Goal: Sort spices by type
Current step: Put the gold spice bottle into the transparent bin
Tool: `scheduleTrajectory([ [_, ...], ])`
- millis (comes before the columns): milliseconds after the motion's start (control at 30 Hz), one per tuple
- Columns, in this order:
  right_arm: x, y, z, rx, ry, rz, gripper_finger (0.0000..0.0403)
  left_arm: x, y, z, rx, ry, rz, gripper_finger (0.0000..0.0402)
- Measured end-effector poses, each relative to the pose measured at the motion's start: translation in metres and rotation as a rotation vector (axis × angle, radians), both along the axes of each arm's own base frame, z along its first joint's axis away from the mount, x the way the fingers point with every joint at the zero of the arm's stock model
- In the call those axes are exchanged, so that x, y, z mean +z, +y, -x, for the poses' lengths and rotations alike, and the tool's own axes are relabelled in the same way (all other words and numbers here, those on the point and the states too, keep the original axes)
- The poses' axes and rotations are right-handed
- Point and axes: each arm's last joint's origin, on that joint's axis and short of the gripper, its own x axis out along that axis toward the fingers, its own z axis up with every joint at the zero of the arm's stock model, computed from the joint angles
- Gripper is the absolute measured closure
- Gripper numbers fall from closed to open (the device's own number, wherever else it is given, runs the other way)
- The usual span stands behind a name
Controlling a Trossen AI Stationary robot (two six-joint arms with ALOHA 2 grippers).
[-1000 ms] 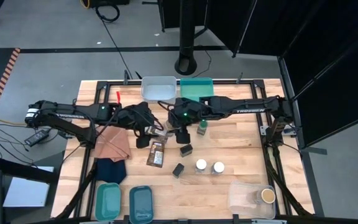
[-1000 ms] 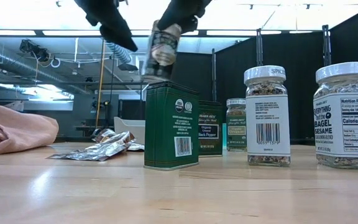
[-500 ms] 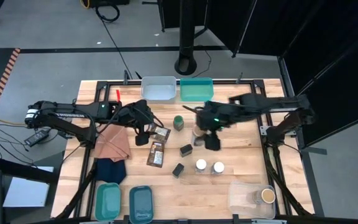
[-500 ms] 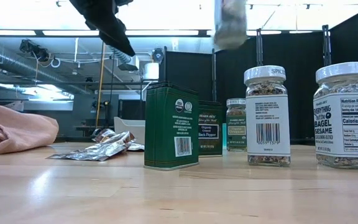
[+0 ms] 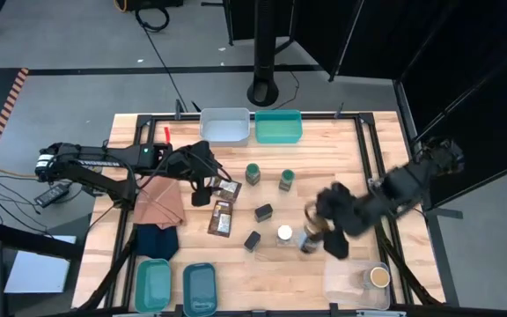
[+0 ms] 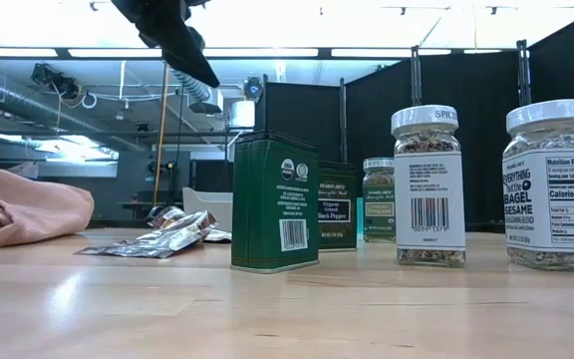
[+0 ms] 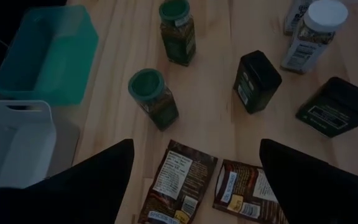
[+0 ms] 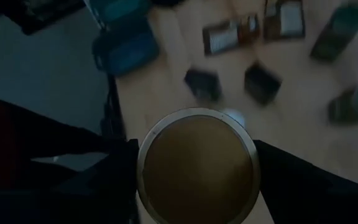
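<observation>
– Two white-lidded jars [image 6: 428,184] stand on the desk [image 6: 267,309]. What do the labels say?
– One says "EVERYTHING", "BAGEL SESAME" and "Nutrition Facts". The other has "SPIC" on the band under its lid.
– And the dark green tin [image 6: 273,202]?
– It is a tall box with flat sides, and its writing is too small to read. The tin behind it [image 6: 337,204] says "Black Pepper".
– Where is the right hand [image 8: 194,174]?
– It is up over the desk beside the white-lidded jars. It is pinching a tan-topped round jar [image 8: 194,163]. The jar's top is a flat brown circle.
– And the left hand [image 7: 194,149]?
– Its fingers [image 7: 98,171] are spread wide with nothing in them. It hangs over the flat brown packets [image 7: 178,180]. These look shiny and crinkly, with small white labels.
– What else is close by?
– Two green-lidded jars [image 7: 148,84] stand just past the packets. A teal bin [image 5: 278,126] and a white bin [image 5: 224,124] sit at the far edge.
– What is the desk like?
– It is pale wood. A soft pink cloth [image 6: 23,214] lies bunched on it. The room behind has black curtains and long ceiling lights.
</observation>
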Motion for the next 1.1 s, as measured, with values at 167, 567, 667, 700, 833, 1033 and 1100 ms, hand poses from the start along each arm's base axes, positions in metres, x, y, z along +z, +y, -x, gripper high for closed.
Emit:
scheduleTrajectory([
  [167, -0.018, 0.029, 0.016, -0.121, 0.113, 0.030, 0.0116, 0.001, 0.000, -0.001, -0.001, -0.019, -0.001, 0.0049],
  [567, -0.054, 0.082, 0.047, -0.361, 0.240, 0.089, 0.0116, 0.006, 0.000, -0.005, 0.000, -0.082, -0.005, 0.0049],
  [667, -0.062, 0.093, 0.052, -0.381, 0.247, 0.086, 0.0116, 0.006, 0.001, -0.005, 0.013, -0.082, -0.017, 0.0049],
  [700, -0.065, 0.097, 0.053, -0.391, 0.252, 0.089, 0.0116, 0.006, 0.001, -0.005, 0.018, -0.083, -0.022, 0.0049],
  [833, -0.078, 0.107, 0.059, -0.424, 0.289, 0.091, 0.0116, 0.007, 0.001, -0.006, 0.028, -0.095, -0.030, 0.0049],
  [1033, -0.092, 0.120, 0.065, -0.453, 0.320, 0.105, 0.0116, 0.008, 0.002, -0.007, 0.052, -0.109, -0.050, 0.0049],
  [1100, -0.097, 0.125, 0.066, -0.464, 0.323, 0.115, 0.0116, 0.008, 0.003, -0.007, 0.059, -0.109, -0.056, 0.0049],
])
